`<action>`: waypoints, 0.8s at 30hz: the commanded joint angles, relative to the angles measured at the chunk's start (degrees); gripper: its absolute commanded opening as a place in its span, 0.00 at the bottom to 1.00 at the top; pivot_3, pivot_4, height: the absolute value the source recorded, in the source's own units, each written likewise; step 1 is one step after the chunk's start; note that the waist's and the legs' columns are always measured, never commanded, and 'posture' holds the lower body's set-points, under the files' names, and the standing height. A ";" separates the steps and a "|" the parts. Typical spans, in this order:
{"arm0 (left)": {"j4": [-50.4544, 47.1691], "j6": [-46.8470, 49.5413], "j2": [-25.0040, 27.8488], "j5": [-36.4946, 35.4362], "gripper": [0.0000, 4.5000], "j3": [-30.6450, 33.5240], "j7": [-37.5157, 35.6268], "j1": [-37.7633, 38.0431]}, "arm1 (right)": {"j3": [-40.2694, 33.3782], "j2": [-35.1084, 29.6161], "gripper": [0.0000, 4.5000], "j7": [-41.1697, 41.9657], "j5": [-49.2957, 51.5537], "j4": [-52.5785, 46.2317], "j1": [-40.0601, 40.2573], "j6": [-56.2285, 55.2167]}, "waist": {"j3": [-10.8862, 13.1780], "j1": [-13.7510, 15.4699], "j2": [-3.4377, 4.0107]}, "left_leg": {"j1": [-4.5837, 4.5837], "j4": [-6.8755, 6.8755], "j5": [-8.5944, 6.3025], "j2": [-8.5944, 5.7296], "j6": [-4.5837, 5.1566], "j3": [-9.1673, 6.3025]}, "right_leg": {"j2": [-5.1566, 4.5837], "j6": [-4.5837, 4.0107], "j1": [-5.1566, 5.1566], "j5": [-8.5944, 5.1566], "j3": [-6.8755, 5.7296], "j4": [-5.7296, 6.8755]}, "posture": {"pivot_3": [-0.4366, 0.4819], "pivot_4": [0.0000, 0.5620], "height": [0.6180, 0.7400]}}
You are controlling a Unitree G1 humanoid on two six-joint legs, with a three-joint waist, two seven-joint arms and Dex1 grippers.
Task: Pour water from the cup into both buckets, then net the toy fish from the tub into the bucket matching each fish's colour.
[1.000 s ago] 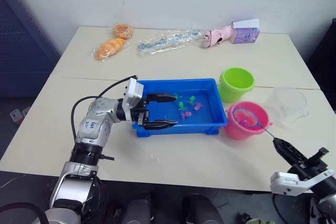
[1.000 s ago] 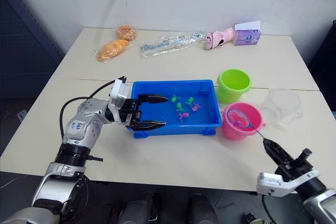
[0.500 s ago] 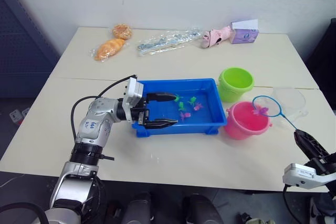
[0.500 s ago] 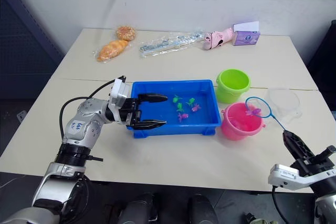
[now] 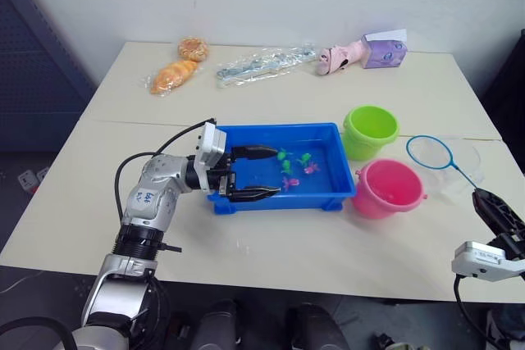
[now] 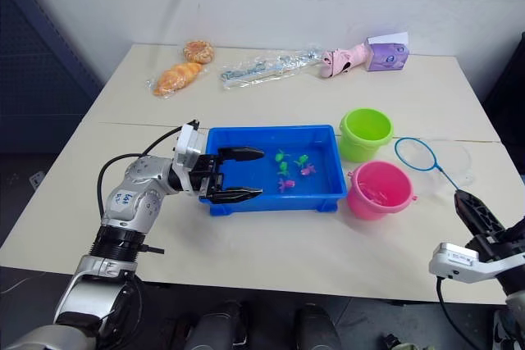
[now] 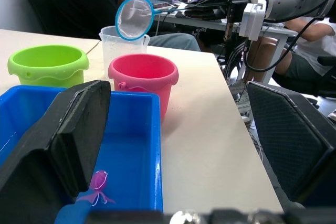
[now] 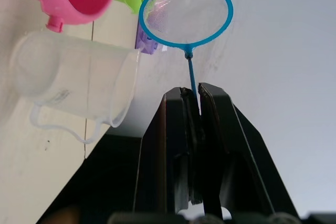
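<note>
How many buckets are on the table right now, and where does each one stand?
2. The lime green bucket stands just beyond the blue tub's far right corner. The pink bucket stands beside the tub's right end, nearer the robot, in front of the green one.

You see net (image 5: 434, 151) lifted out of pink bucket (image 5: 387, 188), hoop now right of it, above clear cup (image 5: 454, 171), mesh looking empty. Right gripper (image 5: 490, 206) moves up and toward right frame edge, fingers pinching handle.
</note>
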 commanded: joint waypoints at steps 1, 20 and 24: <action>-1.84 -0.70 0.54 -0.38 0.98 1.06 0.25 0.13 | -1.11 0.73 0.00 -0.91 5.35 -0.86 0.19 -0.98 | 0.00 -0.02 0.00 | 0.00 0.01 0.00 0.00 0.01 0.00 | -0.01 0.00 0.01 0.00 0.00 -0.01 | 0.48 0.27 1.00; -1.87 -1.62 11.47 0.18 0.98 6.12 -1.63 5.16 | 32.06 -18.08 0.00 39.13 47.99 -10.82 -33.17 41.40 | 0.05 -1.00 -0.06 | -0.04 0.10 -0.15 0.12 0.18 -0.09 | -0.06 -0.02 -0.01 0.01 -0.07 0.00 | 0.48 0.27 1.00; -2.63 -1.72 12.23 -0.03 0.98 6.69 -1.24 6.49 | 40.49 -16.50 0.00 37.81 37.89 -4.51 -43.02 37.94 | 0.05 -0.99 -0.07 | -0.35 0.26 -0.17 0.04 0.25 -0.10 | -0.14 -0.02 -0.20 0.01 -0.11 -0.01 | 0.48 0.27 1.00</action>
